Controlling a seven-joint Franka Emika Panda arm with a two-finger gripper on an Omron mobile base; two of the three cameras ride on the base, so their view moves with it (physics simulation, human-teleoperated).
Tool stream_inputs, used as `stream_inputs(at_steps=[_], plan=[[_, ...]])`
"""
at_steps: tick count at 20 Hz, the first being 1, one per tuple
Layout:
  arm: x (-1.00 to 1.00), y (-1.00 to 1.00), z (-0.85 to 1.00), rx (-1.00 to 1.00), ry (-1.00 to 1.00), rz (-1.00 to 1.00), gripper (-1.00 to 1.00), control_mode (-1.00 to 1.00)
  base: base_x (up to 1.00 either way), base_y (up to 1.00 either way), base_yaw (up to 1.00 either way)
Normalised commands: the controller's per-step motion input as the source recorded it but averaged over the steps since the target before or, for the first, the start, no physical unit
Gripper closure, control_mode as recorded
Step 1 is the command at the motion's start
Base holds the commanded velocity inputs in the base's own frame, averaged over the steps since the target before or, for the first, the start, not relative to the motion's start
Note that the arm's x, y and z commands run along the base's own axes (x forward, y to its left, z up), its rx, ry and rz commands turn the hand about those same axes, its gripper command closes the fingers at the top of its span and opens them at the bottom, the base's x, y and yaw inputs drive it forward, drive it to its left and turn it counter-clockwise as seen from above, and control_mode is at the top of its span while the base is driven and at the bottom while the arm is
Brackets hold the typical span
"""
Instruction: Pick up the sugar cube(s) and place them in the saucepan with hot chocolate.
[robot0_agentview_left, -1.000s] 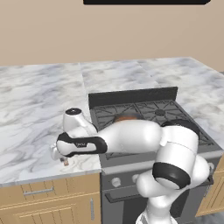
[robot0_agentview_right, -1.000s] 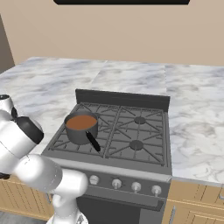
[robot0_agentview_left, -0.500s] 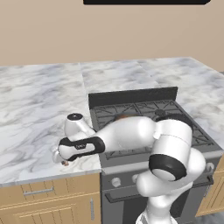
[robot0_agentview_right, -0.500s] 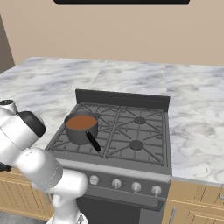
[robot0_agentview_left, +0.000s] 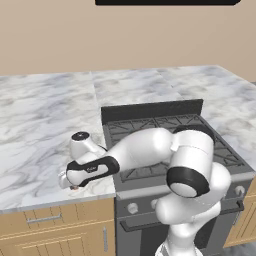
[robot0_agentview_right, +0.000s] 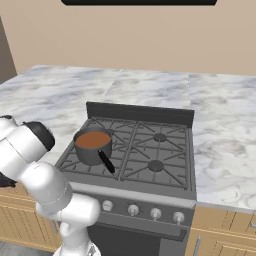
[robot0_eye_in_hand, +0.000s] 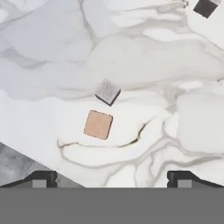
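item: gripper (robot0_eye_in_hand: 112, 177), two dark fingertips (robot0_eye_in_hand: 43, 178) set far apart at the lower edge of the hand view, jaws released, nothing between them. in the left base view the hand hangs low over the front edge of the marble counter (robot0_agentview_left: 40, 130), left of the stove (robot0_agentview_left: 165, 135).

item: tan sugar cube (robot0_eye_in_hand: 98, 124), flat on the counter ahead of the jaws, slightly toward the left fingertip, not touched by either one.

item: grey-white sugar cube (robot0_eye_in_hand: 107, 91), just beyond the tan one, close beside it but apart, turned cornerwise.

item: third sugar cube (robot0_eye_in_hand: 205, 6), far ahead of the jaws and past the right fingertip, at the upper corner of the hand view, cut off by the frame; its shaded side shows dark.

item: saucepan with hot chocolate (robot0_agentview_right: 93, 146), dark-grey, reddish-brown liquid inside, on the front left burner of the stove in the right base view, black handle (robot0_agentview_right: 106, 162) pointing toward the front. well apart from the jaws and the cubes.
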Motion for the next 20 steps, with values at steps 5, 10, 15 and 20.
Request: stream_inputs(at_steps=[5,10,15,20], plan=[[0.11,0.12,-0.01,-0.05,0.02,0.0,-1.0,-1.0,0.0,0.0,0.0],[0.01,0.11,-0.06,0.0,0.01,0.0,-1.0,-1.0,0.0,0.0,0.0],[0.0,0.0,-0.01,0.0,0.0,0.0,-1.0,-1.0,0.0,0.0,0.0],[0.0,0.0,-0.19,0.0,0.0,-0.02,-1.0,-1.0,0.0,0.0,0.0]])
